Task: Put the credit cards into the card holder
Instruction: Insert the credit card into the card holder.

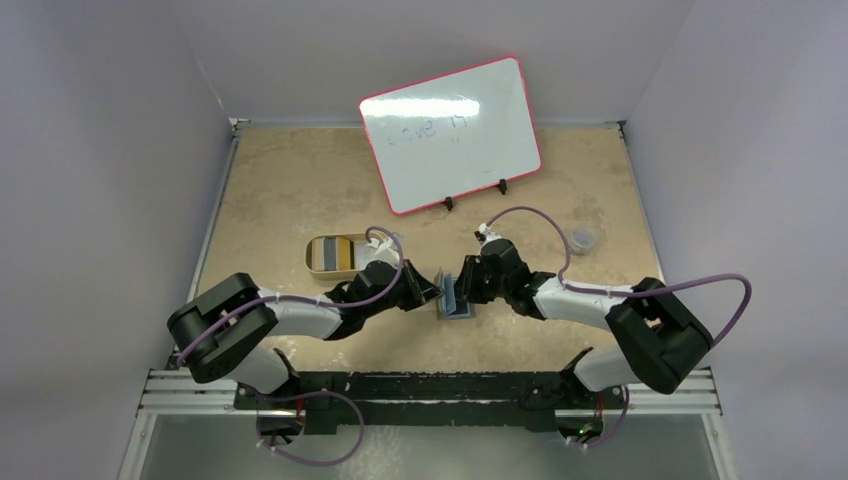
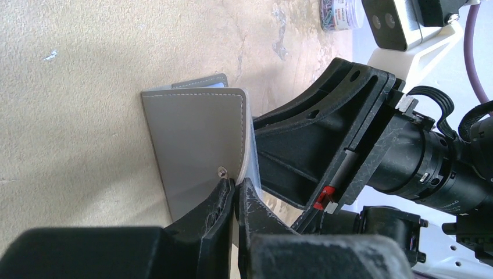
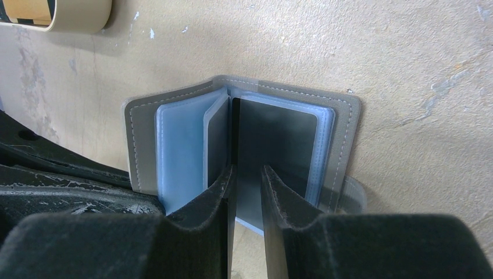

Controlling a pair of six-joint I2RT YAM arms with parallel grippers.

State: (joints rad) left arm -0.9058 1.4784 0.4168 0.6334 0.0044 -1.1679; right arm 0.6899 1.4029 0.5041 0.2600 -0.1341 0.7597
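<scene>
The grey card holder stands half open on the table between my two grippers. My left gripper is shut on the edge of its raised grey cover, just beside the small snap. In the right wrist view the holder shows blue-grey pockets. A dark credit card sits in the right pocket, and another dark leaf stands edge-on at the spine. My right gripper hovers over that card, its jaws slightly apart with the card and pocket showing between them. More credit cards lie in the gold tin.
The gold tin sits just left of the card holder, close to my left arm. A red-framed whiteboard stands on its stand at the back. A small round container rests at the right. The two grippers are nearly touching.
</scene>
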